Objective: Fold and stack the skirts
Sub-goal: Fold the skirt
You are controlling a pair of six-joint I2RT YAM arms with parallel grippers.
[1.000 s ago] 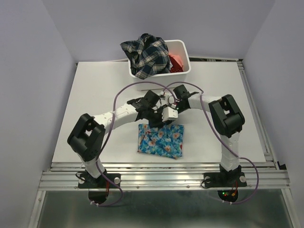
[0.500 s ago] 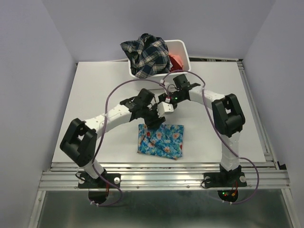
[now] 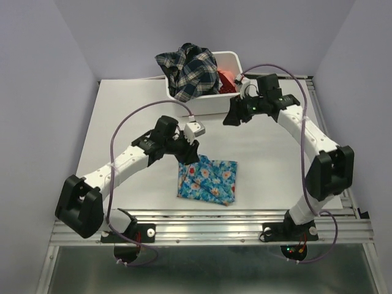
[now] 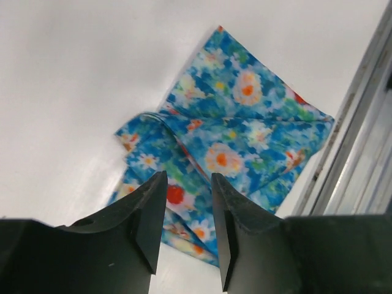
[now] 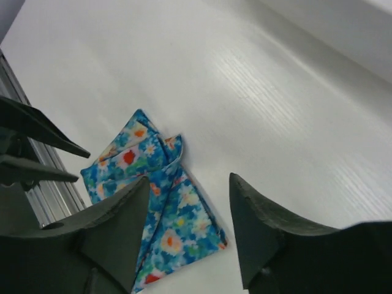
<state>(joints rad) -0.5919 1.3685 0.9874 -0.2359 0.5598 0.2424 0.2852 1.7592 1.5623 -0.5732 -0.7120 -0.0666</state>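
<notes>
The blue flowered skirt (image 3: 208, 180) lies folded into a small square near the table's front edge; it also shows in the left wrist view (image 4: 233, 141) and the right wrist view (image 5: 159, 202). My left gripper (image 3: 191, 153) hovers just above the skirt's far left corner, jaws open and empty (image 4: 188, 184). My right gripper (image 3: 230, 116) is raised near the bin's front right, open and empty (image 5: 190, 190). A dark plaid skirt (image 3: 187, 70) and a coral-red skirt (image 3: 226, 79) sit in the white bin (image 3: 236, 61).
The white bin stands at the back centre of the white table (image 3: 122, 122). A metal rail (image 3: 208, 215) runs along the table's front edge, close to the folded skirt. Purple cables loop above both arms.
Both grippers have let go of the blue skirt and pulled apart. The right arm swung up and back toward the bin; the left arm drew back to the left. The skirt stays folded.
</notes>
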